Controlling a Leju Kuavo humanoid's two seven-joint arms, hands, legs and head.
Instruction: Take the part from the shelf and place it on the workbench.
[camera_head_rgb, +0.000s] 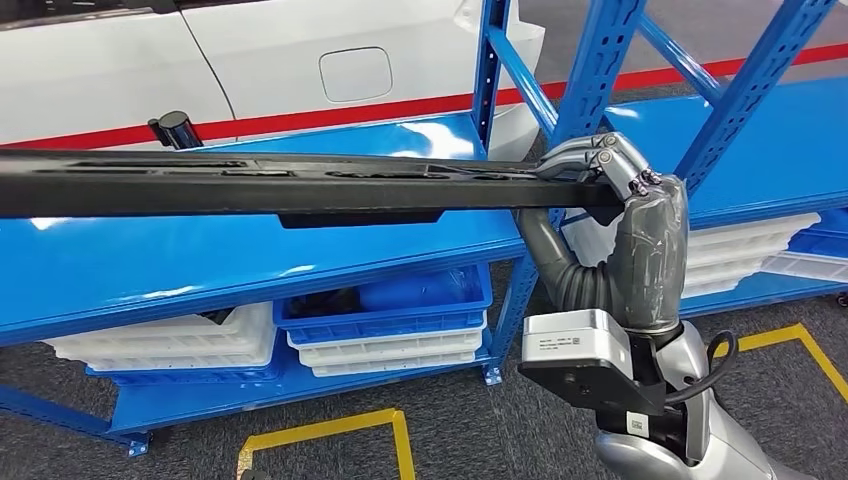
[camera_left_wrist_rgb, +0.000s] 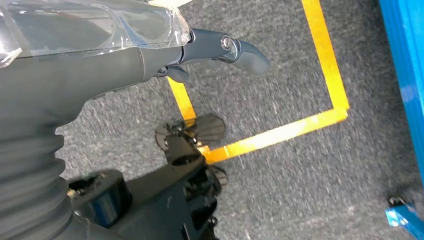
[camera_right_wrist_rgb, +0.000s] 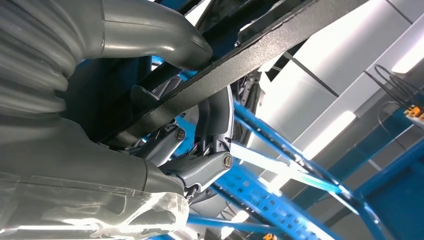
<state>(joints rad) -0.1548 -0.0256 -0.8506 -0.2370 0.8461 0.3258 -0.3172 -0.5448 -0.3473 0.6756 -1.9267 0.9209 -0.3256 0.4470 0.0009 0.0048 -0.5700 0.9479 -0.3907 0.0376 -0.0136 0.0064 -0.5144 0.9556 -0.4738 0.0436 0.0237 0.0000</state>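
in the head view, the far left and upper edge show a white car with a fuel flap, standing behind the racks with a red stripe across its side. in front of it runs the blue shelf, its glossy top level spanning the left two thirds of the picture. below that level sit stacked white trays on the left and blue bins on white ones nearer the middle. yellow floor tape marks a box on the grey carpet before the rack.

the part, a long black slotted bar, stretches level from the left edge across the shelf top, raised above it, to the right robot hand. that right robot hand grasps the bar's right end, silver fingers hooked over the top and the thumb under it; the right wrist view shows the thumb pressing on the bar from one side and the fingers wrapped on the other. right of the hand stand blue uprights and a second rack with more white trays.

the left robot hand hangs over the grey carpet and yellow tape, fingers apart and holding nothing.
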